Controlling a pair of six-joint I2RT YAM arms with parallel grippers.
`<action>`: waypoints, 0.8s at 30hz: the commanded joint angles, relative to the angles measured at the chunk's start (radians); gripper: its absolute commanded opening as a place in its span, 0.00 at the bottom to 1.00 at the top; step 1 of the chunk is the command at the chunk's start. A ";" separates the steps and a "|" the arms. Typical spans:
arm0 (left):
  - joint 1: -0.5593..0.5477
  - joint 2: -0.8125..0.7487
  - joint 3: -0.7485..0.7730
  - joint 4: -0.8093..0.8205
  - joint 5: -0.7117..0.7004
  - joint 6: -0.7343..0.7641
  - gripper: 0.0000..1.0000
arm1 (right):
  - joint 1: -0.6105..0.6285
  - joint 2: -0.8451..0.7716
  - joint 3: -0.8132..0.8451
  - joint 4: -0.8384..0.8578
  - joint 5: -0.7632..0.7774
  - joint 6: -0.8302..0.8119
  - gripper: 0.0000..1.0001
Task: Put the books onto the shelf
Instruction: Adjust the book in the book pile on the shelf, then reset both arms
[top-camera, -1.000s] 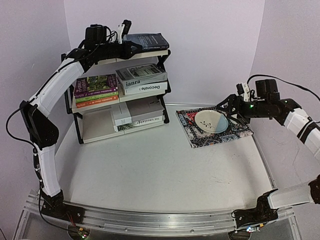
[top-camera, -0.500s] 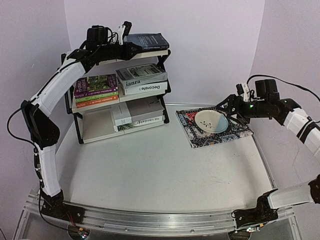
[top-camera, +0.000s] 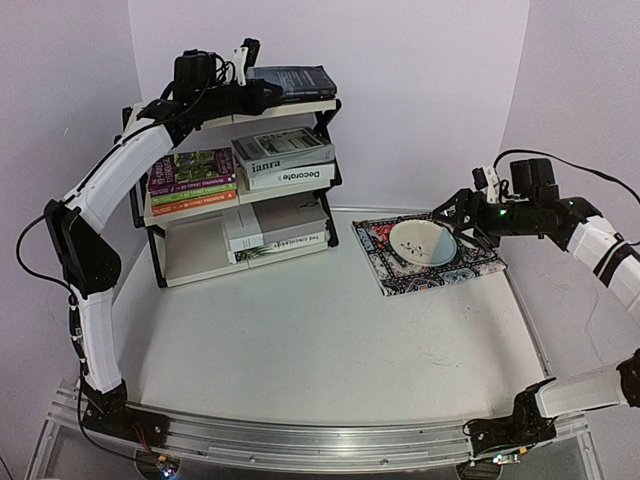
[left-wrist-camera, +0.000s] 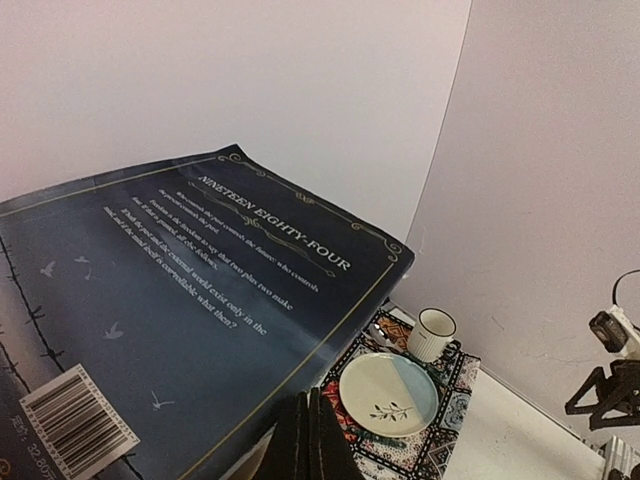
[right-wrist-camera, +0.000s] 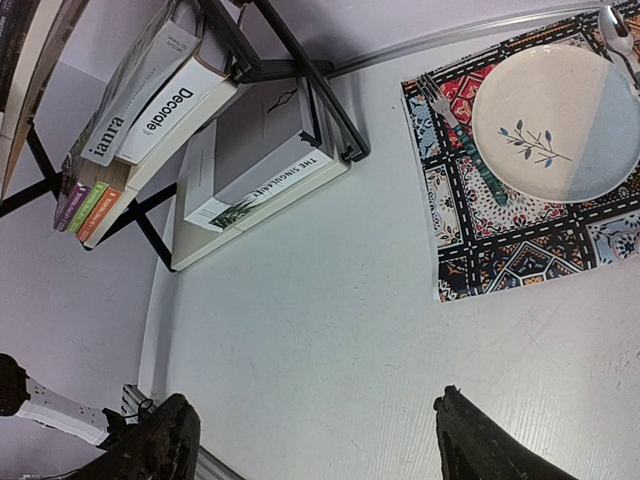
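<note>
Dark blue paperback book (left-wrist-camera: 180, 330) with gilt border and barcode lies flat on the top board of the black-framed cream three-tier shelf (top-camera: 195, 260); left tool (left-wrist-camera: 308, 440) together, right tool (right-wrist-camera: 312, 420) apart

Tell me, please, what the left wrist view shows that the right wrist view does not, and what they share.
Only the left wrist view shows the back cover of the dark blue book, reading Nineteen Eighty-Four, a mug beside the plate, and the shut left gripper. Only the right wrist view shows the shelf, its lower tiers holding the Decorate book, a grey book and colourful paperbacks, and a fork on the placemat. Both show the plate on the placemat and the white table.
</note>
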 joint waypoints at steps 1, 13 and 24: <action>0.005 -0.001 0.002 0.115 -0.056 -0.035 0.00 | -0.003 -0.019 0.001 0.013 -0.007 -0.003 0.81; 0.003 -0.081 -0.078 0.144 0.060 -0.055 0.01 | -0.003 -0.045 -0.006 0.012 -0.010 -0.013 0.82; -0.016 -0.598 -0.731 0.246 0.072 -0.097 0.99 | -0.003 -0.153 -0.096 0.050 0.060 -0.188 0.98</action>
